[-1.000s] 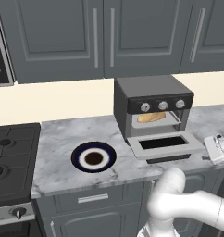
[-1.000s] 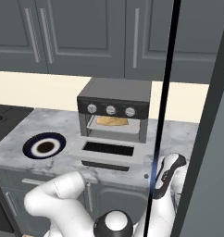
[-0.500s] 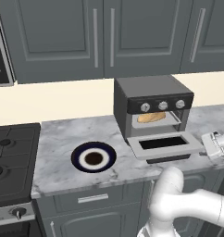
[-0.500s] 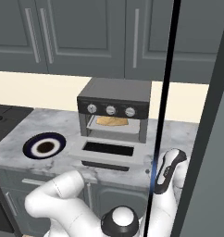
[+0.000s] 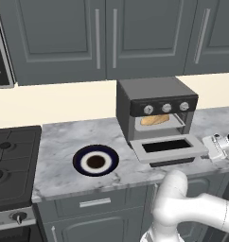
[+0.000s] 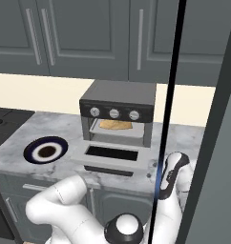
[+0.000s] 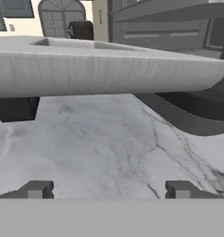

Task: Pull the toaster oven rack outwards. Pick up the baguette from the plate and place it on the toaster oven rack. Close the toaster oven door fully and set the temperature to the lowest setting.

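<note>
The toaster oven (image 5: 156,109) sits on the marble table (image 5: 59,165), its toaster oven door (image 5: 167,148) folded down flat, and the baguette (image 5: 154,120) lies on the toaster oven rack (image 5: 157,125) inside the cavity. The plate (image 5: 95,161) rests bare to the left, well apart from the oven. Nothing on the table has shifted since a second ago. The jaws (image 7: 109,189), low beside the door's right end, have edged a touch nearer; they stand wide apart with nothing between them, just above the marble, facing the door's edge.
</note>
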{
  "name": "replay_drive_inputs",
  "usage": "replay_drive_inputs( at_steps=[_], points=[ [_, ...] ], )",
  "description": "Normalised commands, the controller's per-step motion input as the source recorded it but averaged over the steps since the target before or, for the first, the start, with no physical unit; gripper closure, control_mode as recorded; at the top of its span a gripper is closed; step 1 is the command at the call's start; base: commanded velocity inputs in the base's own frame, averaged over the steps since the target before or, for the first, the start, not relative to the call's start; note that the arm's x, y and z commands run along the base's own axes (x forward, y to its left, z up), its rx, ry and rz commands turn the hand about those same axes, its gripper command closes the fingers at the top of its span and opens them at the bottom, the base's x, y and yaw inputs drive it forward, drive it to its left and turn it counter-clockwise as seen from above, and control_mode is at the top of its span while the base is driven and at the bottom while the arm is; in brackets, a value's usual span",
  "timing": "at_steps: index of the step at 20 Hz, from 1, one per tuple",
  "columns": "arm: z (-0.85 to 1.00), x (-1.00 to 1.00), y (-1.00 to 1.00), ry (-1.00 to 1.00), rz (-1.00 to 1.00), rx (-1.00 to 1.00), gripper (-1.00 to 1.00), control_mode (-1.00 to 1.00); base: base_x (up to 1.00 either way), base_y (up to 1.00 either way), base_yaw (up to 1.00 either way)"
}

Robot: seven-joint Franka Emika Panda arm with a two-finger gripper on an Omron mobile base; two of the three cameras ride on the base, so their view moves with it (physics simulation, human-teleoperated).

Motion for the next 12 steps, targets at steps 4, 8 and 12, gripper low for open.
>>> replay_drive_inputs(
  at_steps=[4, 8, 12],
  points=[
    [-0.10, 0.00, 0.62, 0.00, -0.01, 0.00, -1.00, -1.00, 0.00, 0.00, 0.00],
    [-0.11, 0.00, 0.53, 0.03, -0.04, 0.00, -1.00, -1.00, 0.00, 0.00, 0.00],
    [-0.25, -0.03, 0.37, 0.16, -0.04, 0.00, -1.00, -1.00, 0.00, 0.00, 0.00]
  ],
)
